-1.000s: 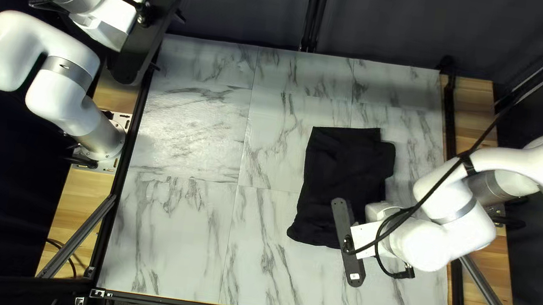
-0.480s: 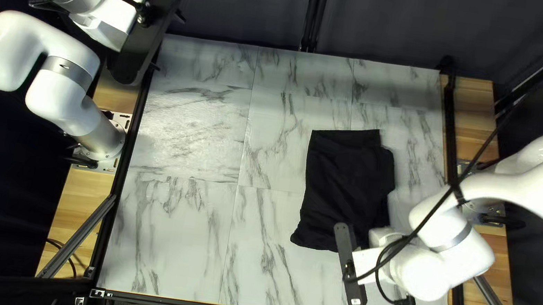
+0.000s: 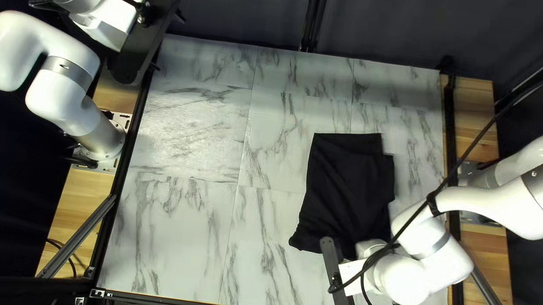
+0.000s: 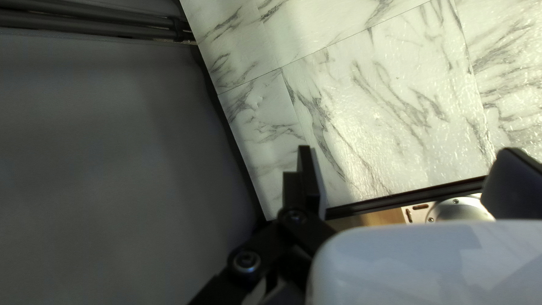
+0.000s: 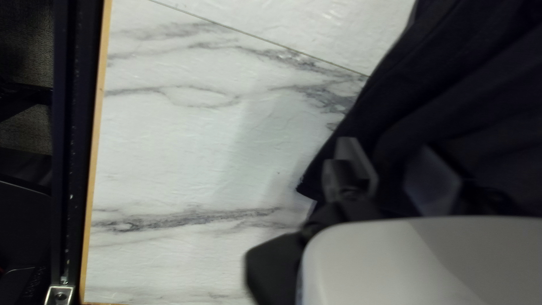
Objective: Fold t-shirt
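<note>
Black t-shirt (image 3: pixel 348 190) lies right of centre in the top left view, in a compact, roughly oblong shape with an uneven far edge and creases across it. Its near, right-hand corner is hidden beneath the right arm.

Right gripper (image 5: pixel 388 144): fingers moderately apart, above the cloth beside its pointed corner; nothing clamped. Contact with the fabric: cannot tell. Left gripper (image 4: pixel 407 149): fingers wide, raised over the far left part of the marbled table (image 3: pixel 177 231), well apart from the shirt.

Step in hand, as judged: letting go of the near hem after laying it down. To do it well, open the right fingers enough to free the edge, let every layer lie, then lift the hand clear gently. Risks: catching the top layer, or dragging the whole bundle askew.
</note>
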You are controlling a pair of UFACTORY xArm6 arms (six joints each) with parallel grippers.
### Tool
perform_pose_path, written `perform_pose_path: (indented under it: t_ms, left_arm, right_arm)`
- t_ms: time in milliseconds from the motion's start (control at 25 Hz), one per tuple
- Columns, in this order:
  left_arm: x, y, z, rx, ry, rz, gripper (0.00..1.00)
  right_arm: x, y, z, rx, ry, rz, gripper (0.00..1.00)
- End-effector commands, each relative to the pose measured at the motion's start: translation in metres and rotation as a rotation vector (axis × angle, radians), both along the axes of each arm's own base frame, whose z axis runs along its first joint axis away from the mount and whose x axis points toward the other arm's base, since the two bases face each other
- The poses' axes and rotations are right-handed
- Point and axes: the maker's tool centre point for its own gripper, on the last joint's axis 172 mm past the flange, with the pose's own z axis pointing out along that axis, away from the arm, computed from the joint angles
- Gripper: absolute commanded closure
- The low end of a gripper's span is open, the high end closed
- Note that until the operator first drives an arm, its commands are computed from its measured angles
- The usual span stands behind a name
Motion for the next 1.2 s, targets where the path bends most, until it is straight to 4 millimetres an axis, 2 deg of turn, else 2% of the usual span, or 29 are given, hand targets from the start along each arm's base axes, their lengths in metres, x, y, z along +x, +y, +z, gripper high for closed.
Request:
perform_pose_path:
  t_ms: [40,200,360,400,520,600,640,720,840,1040,1200]
  left_arm:
    - [0.000,0.000,0.000,0.000,0.000,0.000,0.00]
    - [0.000,0.000,0.000,0.000,0.000,0.000,0.00]
    - [0.000,0.000,0.000,0.000,0.000,0.000,0.00]
    - [0.000,0.000,0.000,0.000,0.000,0.000,0.00]
    - [0.000,0.000,0.000,0.000,0.000,0.000,0.00]
    - [0.000,0.000,0.000,0.000,0.000,0.000,0.00]
    - [0.000,0.000,0.000,0.000,0.000,0.000,0.00]
    - [0.000,0.000,0.000,0.000,0.000,0.000,0.00]
    - [0.000,0.000,0.000,0.000,0.000,0.000,0.00]
    - [0.000,0.000,0.000,0.000,0.000,0.000,0.00]
    - [0.000,0.000,0.000,0.000,0.000,0.000,0.00]
  right_arm:
    - [-0.004,-0.022,0.028,-0.007,-0.018,-0.011,0.00]
    - [-0.016,-0.066,0.055,-0.008,-0.037,-0.022,0.00]
    - [-0.033,-0.133,0.080,0.003,-0.068,-0.038,0.00]
    - [-0.035,-0.145,0.083,0.006,-0.073,-0.043,0.00]
    - [-0.043,-0.197,0.090,0.023,-0.092,-0.072,0.00]
    - [-0.044,-0.215,0.090,0.031,-0.097,-0.081,0.00]
    - [-0.044,-0.232,0.089,0.036,-0.096,-0.086,0.00]
    - [-0.042,-0.250,0.083,0.043,-0.088,-0.088,0.00]
    - [-0.040,-0.263,0.069,0.051,-0.060,-0.078,0.00]
    - [-0.051,-0.281,0.037,0.078,0.003,-0.037,0.00]
    - [-0.060,-0.287,0.024,0.115,0.054,0.016,0.00]
